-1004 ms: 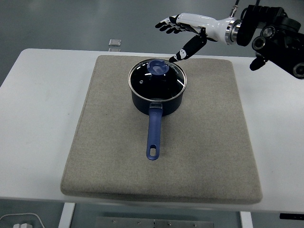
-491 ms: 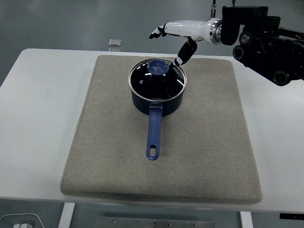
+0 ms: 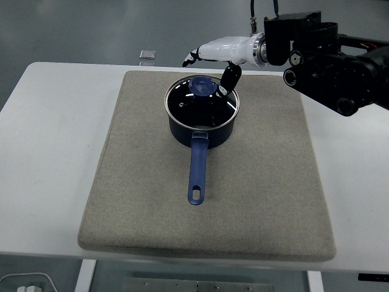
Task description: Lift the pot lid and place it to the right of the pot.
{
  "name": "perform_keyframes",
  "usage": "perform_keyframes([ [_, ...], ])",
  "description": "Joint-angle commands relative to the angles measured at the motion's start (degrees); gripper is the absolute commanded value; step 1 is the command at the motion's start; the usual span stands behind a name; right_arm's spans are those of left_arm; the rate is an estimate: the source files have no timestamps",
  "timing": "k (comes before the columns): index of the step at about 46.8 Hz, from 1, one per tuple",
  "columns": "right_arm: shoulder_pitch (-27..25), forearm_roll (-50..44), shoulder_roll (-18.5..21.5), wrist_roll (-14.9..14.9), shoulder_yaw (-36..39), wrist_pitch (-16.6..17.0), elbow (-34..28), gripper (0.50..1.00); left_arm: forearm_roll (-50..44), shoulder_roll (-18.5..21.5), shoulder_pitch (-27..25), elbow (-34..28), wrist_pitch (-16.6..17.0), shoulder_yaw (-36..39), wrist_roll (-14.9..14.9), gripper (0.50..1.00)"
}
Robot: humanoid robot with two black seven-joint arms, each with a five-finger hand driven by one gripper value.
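Above pot lid (image 3: 202,100): right hand (image 3: 214,53), fingers (image 3: 228,79) spread, holding nothing; no legible writing.

The white table (image 3: 48,140) carried a large grey-beige mat (image 3: 255,182), laid flat and covering most of its middle, with bare table showing on the left and right. A small clear object (image 3: 146,55) lay off the table, past its far edge, just beyond the mat's far left corner, apart from it.
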Motion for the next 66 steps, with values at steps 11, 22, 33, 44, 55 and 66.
perform_keyframes([
  [11,-0.44,-0.27,1.46,-0.09,-0.17,0.0,-0.02,0.928,0.0,0.0,0.0,0.0,0.0,0.0,-0.01,1.0],
  [22,-0.44,-0.27,1.56,-0.18,-1.31,0.09,-0.11,0.891,0.0,0.0,0.0,0.0,0.0,0.0,-0.01,1.0],
  [33,-0.35,-0.27,1.56,-0.27,-1.49,0.17,-0.29,0.817,0.0,0.0,0.0,0.0,0.0,0.0,-0.01,1.0],
  [44,-0.18,-0.35,1.56,-0.27,-1.49,0.7,-0.46,0.809,0.0,0.0,0.0,0.0,0.0,0.0,-0.01,1.0],
  [55,-0.35,-0.35,1.56,-0.27,-1.49,0.7,-0.46,0.758,0.0,0.0,0.0,0.0,0.0,0.0,-0.01,1.0],
  [66,-0.53,-0.35,1.56,-0.27,-1.93,0.7,-0.55,0.701,0.0,0.0,0.0,0.0,0.0,0.0,-0.01,1.0],
])
